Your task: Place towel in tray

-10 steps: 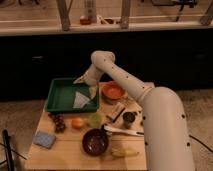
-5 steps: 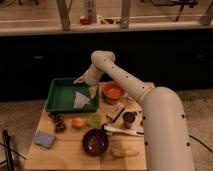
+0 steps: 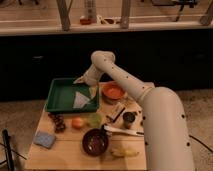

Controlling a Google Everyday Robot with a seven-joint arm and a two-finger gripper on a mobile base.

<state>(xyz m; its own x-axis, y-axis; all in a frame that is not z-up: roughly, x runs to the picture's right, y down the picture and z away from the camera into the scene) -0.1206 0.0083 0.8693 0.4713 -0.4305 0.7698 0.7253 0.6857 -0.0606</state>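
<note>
Lying in the green tray (image 3: 59, 94) at the table's (image 3: 70, 151) back left corner, the white towel (image 3: 80, 99) looks placed (only the retreat is left, I judge); the gripper (image 3: 88, 86) hovers just above it, open.

The tray (image 3: 57, 97) looks like smooth green plastic with a slight sheen, and the towel (image 3: 80, 100) in it is pale, matt cloth. The table (image 3: 70, 156) is light wood, pretty dull. The arm (image 3: 150, 100) has a smooth off-white shell, and its gripper (image 3: 82, 80) sits over the tray's back right edge. The orange bowl (image 3: 113, 92) and dark bowl (image 3: 95, 141) look glossy, and the blue sponge (image 3: 45, 139) looks rough.
</note>
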